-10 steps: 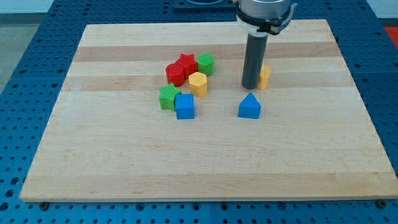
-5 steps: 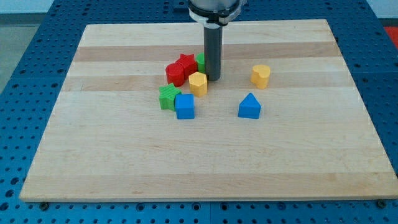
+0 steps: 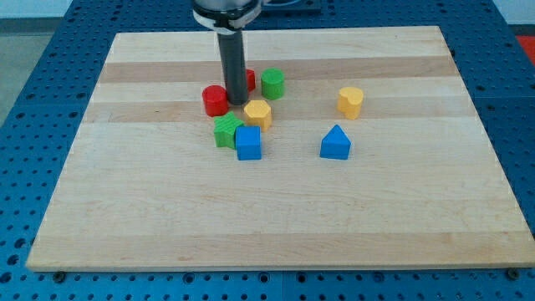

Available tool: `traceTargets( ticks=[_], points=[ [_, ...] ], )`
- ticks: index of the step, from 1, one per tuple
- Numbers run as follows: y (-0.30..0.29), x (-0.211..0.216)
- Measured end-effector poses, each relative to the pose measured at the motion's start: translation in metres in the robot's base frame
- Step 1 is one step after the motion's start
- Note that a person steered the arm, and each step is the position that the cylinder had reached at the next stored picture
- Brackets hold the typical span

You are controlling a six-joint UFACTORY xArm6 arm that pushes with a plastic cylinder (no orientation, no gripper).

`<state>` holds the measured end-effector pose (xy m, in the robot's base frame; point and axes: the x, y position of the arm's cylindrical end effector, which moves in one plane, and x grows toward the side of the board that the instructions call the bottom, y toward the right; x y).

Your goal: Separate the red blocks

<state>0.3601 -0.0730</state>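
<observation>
My tip (image 3: 235,102) stands between the two red blocks. A red round block (image 3: 215,100) lies just to its left, touching or nearly touching the rod. The other red block (image 3: 249,80) is mostly hidden behind the rod, with only its right edge showing; its shape cannot be made out. The two red blocks are apart, with the rod between them.
A green round block (image 3: 272,84) sits right of the hidden red block. A yellow block (image 3: 257,114) lies just below and right of the tip, above a green star block (image 3: 226,131) and a blue block (image 3: 248,143). A yellow block (image 3: 351,101) and a blue house-shaped block (image 3: 335,144) lie at the right.
The rod swept left from beside the right yellow block into the cluster. It pushed the red round block left, away from the other red block. The near yellow block shifted slightly left.
</observation>
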Motion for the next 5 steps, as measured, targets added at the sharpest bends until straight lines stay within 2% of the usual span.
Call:
traceTargets(
  ticks=[4, 5],
  points=[
    [0.012, 0.010],
    [0.065, 0.010]
  ],
)
